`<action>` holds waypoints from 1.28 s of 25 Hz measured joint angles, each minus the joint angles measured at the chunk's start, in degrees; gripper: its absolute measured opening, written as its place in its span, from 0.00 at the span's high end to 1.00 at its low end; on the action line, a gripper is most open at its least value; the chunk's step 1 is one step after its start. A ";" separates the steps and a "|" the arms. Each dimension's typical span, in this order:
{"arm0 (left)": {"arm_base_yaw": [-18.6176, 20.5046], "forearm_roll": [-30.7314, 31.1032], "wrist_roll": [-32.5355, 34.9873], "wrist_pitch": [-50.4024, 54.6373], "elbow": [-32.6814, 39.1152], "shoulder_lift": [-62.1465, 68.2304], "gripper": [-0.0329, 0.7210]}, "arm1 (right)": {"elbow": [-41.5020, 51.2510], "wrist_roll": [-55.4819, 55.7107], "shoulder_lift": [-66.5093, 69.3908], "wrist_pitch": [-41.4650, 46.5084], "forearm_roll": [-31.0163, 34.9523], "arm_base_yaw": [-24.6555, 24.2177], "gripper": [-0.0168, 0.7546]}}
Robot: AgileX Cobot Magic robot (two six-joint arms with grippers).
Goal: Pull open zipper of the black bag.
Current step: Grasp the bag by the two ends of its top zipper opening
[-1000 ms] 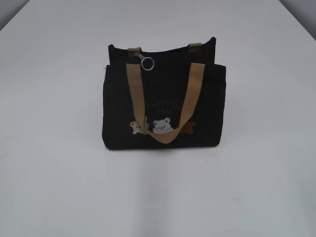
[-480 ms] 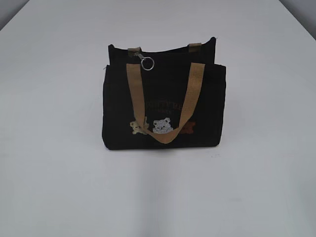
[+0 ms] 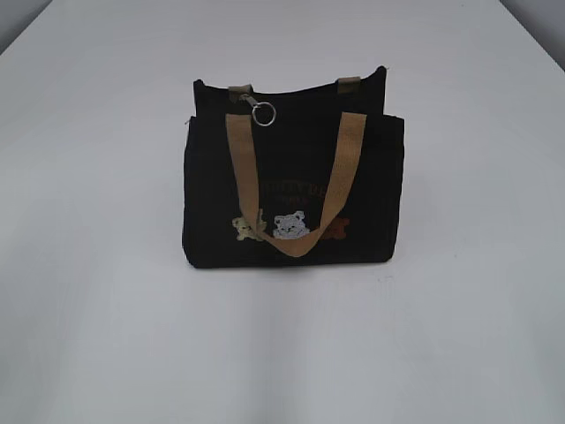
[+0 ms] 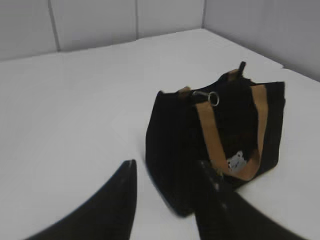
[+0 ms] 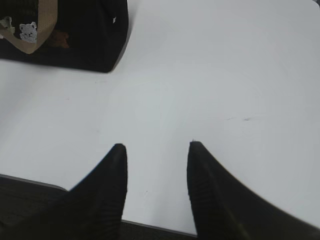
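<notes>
a plain white tabletop [image 3: 97,336] carries everything here. the black bag [image 3: 212,212] stands upright directly on it, its flat base resting on the white surface. one tan handle [image 3: 238,163] hangs down the bag's front face, over the small bear patches [image 3: 290,225]. around the bag the tabletop is smooth and matte. behind the bag, in the left wrist view, the tabletop meets a pale panelled wall [image 4: 90,20].

Ahead of the left end effector [image 4: 167,167]: black bag [image 4: 210,140] blocks the right half; bare worktop [image 4: 75,110] to its left. Right end effector [image 5: 156,148]: worktop open ahead (bag off far left).
</notes>
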 joint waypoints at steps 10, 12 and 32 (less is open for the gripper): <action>0.00 -47.93 73.90 9.18 -2.95 51.51 0.49 | 0.00 0.00 0.00 0.00 0.00 0.00 0.57; 0.00 -48.67 75.99 10.49 -5.46 58.93 0.46 | 0.00 0.00 0.00 0.00 0.04 0.00 0.57; -11.00 -49.44 83.14 3.88 -24.42 83.65 0.75 | -1.41 -21.94 16.95 -11.95 21.33 0.00 0.57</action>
